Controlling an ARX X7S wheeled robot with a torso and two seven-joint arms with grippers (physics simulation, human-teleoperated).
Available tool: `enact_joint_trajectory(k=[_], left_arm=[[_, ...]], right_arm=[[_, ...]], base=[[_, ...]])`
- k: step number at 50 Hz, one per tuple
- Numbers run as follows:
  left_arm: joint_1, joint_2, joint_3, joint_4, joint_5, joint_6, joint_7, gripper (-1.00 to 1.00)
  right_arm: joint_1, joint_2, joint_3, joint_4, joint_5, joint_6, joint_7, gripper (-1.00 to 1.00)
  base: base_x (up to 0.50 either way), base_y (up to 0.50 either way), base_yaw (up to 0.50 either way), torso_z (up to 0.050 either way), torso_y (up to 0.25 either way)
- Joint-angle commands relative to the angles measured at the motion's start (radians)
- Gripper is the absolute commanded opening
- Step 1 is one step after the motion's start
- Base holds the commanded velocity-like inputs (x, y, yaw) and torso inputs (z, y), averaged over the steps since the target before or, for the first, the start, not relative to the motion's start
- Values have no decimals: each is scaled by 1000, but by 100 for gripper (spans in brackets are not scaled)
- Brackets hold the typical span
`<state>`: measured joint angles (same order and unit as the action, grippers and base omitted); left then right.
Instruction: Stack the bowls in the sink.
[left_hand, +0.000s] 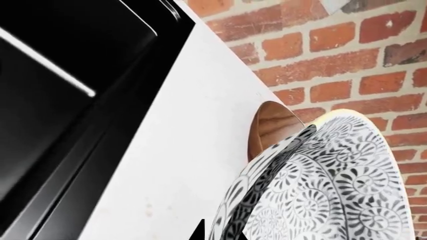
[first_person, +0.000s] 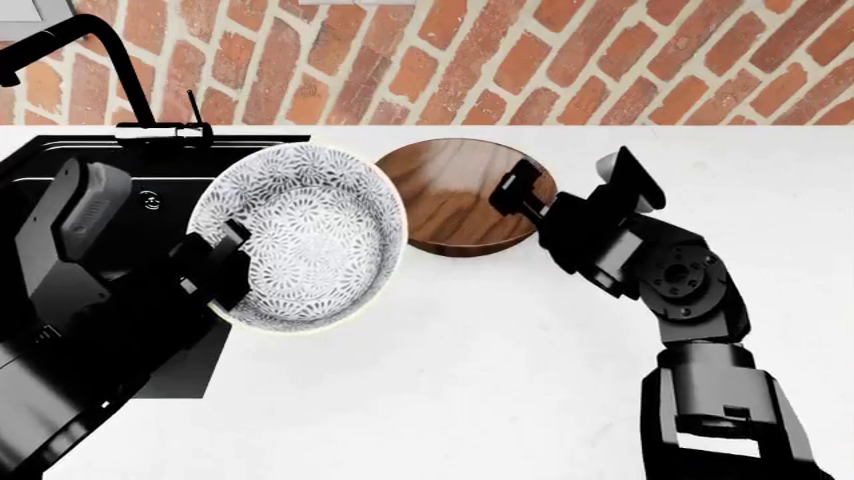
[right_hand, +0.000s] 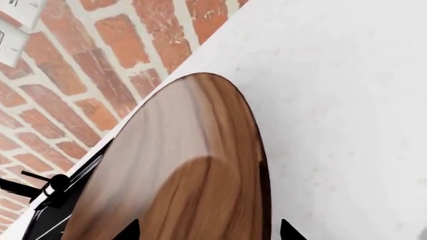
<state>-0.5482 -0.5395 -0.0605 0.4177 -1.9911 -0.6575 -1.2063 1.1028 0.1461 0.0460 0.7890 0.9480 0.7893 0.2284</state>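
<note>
We held only the white bowl, with neither bowl yet in the sink (first_person: 80, 160), and we judged the step in hand to be getting the right gripper onto the wooden bowl's rim to grasp it. Our left gripper (first_person: 220, 262) was clamped on the near rim of the white bowl (first_person: 304, 235), which hung tilted with its mouth turned up toward the head camera, overlapping the sink's right edge, partly above the basin and partly above the white counter (first_person: 467, 380). Our right gripper (first_person: 518, 195) was open astride the rim of the wooden bowl (first_person: 447, 195), just to the right of the sink on the counter side; that bowl rested on the counter. The two bowls looked nearly touching at their rims. The next move, as we judged it, called for putting the wide wooden bowl down in the basin first, then lowering the smaller white bowl into it, levelling each before release. The white bowl was deep, covered inside and out in a grey floral swirl; the wooden one was wide, shallow and glossy, with dark grain. The black faucet (first_person: 80, 45) stood at the sink's back edge.
</note>
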Motion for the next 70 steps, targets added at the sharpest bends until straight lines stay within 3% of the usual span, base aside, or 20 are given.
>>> enact_joint_trajectory(k=[1, 2, 3, 44, 70], left_arm=[[5, -5, -7, 5, 4, 16, -3, -100], [4, -6, -7, 5, 4, 16, -3, -100], [5, -7, -8, 7, 4, 17, -2, -100], [88, -9, -63, 78, -5, 72, -8, -100], [176, -18, -112, 97, 18, 110, -18, -100]], right_arm=[[23, -1, -27, 84, -30, -39, -45, 100], [21, -1, -27, 78, -29, -37, -42, 100], [11, -1, -30, 51, -22, -26, -48, -100], [-107, 103, 145, -411, 157, 84, 280, -100], [-282, 175, 311, -808, 469, 297, 571, -100]], base=[[0, 0, 0, 0, 0], [0, 0, 0, 0, 0], [0, 0, 0, 0, 0], [0, 0, 0, 0, 1], [0, 0, 0, 0, 0]])
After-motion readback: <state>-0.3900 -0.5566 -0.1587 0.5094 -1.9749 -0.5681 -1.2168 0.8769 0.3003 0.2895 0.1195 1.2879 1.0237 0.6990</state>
